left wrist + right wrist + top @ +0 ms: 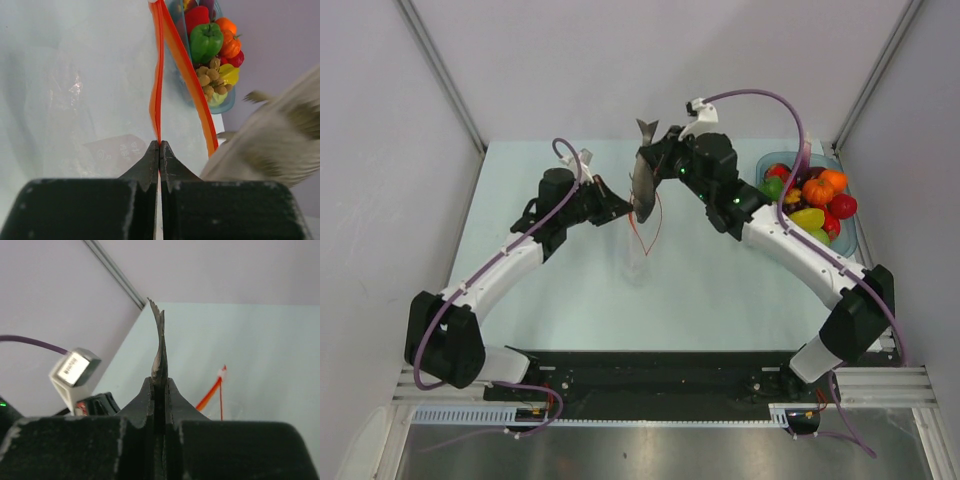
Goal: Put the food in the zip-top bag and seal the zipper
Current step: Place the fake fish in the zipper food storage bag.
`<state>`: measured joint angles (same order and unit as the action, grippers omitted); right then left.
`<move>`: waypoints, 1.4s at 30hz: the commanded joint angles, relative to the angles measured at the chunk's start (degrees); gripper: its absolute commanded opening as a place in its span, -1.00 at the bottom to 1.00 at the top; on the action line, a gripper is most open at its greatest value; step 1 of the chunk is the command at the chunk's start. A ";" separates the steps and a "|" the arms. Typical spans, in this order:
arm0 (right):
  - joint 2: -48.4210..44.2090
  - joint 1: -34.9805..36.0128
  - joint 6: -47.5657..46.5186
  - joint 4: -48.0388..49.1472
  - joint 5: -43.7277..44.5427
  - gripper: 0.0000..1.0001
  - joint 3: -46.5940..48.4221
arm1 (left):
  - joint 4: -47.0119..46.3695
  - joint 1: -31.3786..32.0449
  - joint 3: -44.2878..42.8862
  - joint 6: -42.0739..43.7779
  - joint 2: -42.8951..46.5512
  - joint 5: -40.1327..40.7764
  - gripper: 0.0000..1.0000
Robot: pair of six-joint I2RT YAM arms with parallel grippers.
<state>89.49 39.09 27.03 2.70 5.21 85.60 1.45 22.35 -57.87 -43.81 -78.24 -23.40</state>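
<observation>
The zip-top bag (85, 100) is held up over mid-table, zipper (158, 75) gaping. The left gripper (159, 145) is pinched shut on one lip. Just beside the mouth, the right gripper (160, 382) is clamped on a flat grey toy fish (160, 340). My call: align the fish edge-on with the gap, lower it deep, then release. The remaining food (815, 195) waits in the blue tray (222, 107).

Right fingers (660, 157) pinching grey fish-shaped toy (642, 185), holding it upright over far centre of tabletop (570, 300). Left fingers (619, 207) gripping zipper (659, 218) of clear zip-top bag (642, 250) just left of fish, bag hardly showing. Colourful food (815, 192) sitting heaped in blue tray (847, 243), far right.
</observation>
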 commanded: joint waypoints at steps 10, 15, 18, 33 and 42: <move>-0.46 2.92 -9.88 2.67 1.92 -1.00 -10.46 | -3.65 -0.29 1.62 -6.11 5.11 5.99 -1.00; -0.64 4.23 -11.12 -2.33 -6.01 -1.00 -10.37 | -4.52 -0.29 2.14 -6.11 5.20 6.26 -1.00; 0.50 4.24 -8.66 -7.77 -6.44 -1.00 -10.37 | -5.14 -0.38 2.14 -6.20 4.94 5.65 -1.00; -5.11 -2.70 -10.59 -16.31 -21.47 0.70 -5.27 | -2.51 0.24 3.11 -1.54 9.50 3.18 -0.99; -3.45 -10.17 -7.60 -22.83 -27.88 0.33 -12.46 | -5.23 0.15 4.43 -4.09 10.47 3.01 -0.99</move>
<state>85.17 31.40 18.26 -17.21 -16.67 77.17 -0.38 22.37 -52.90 -46.98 -68.99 -19.29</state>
